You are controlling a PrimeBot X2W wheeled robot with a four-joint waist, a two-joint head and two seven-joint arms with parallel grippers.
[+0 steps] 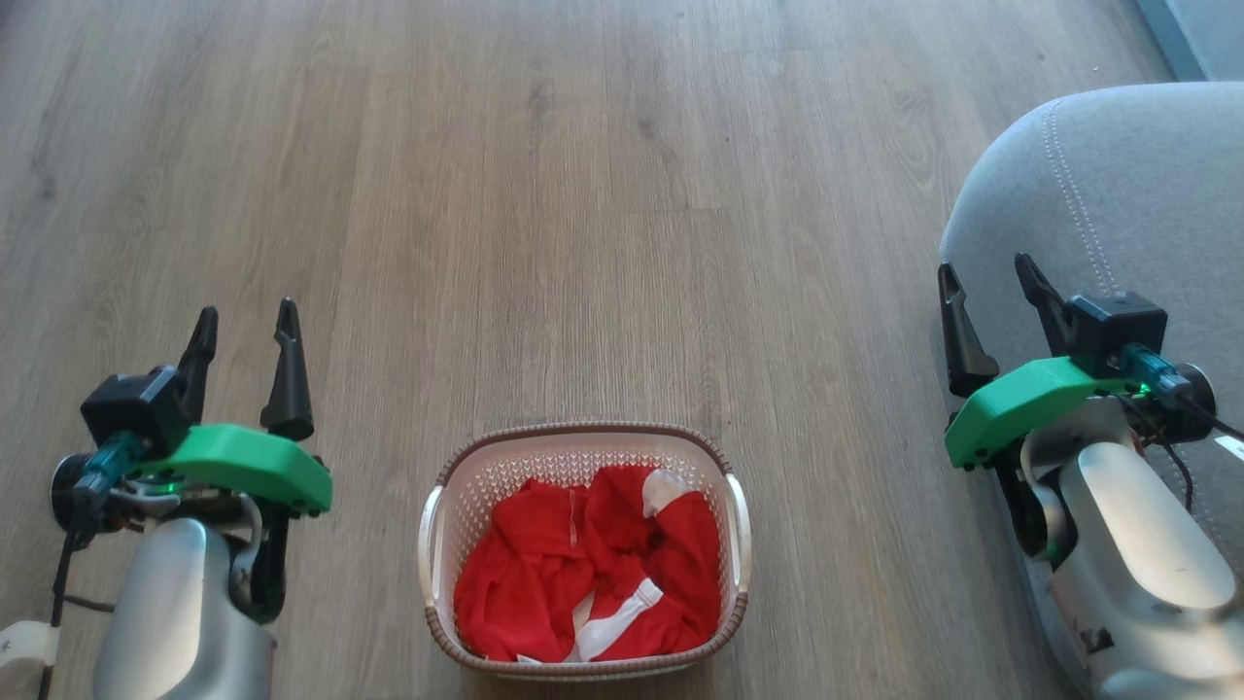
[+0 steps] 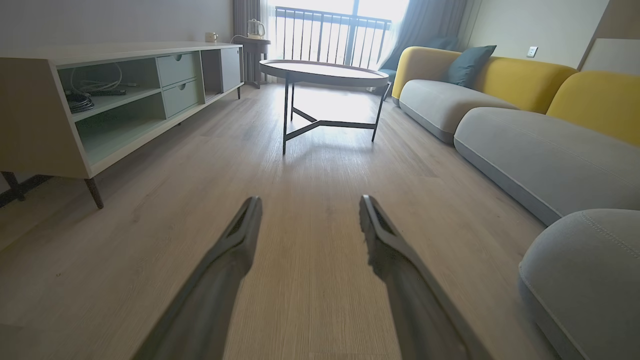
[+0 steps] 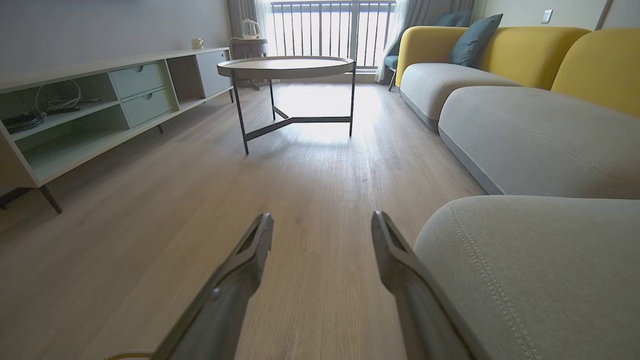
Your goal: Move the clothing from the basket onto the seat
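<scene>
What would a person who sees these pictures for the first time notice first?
The bright red clothing with white bands draws the eye first: it lies crumpled in the cream basket on the wooden floor, at the bottom middle of the head view. The left claw and the right claw hang on either side of it, both open and empty. The grey seat curves in at the right edge, behind the right claw.

Left claw [image 2: 310, 200] bottom centre, long dark fingers [image 2: 235, 250] spread wide over pale wood-plank floor [image 2: 310, 165]. Lower right: rounded grey fabric seat cushion [image 2: 585, 270]. Upper left: low cream cabinet [image 2: 120, 90].
</scene>
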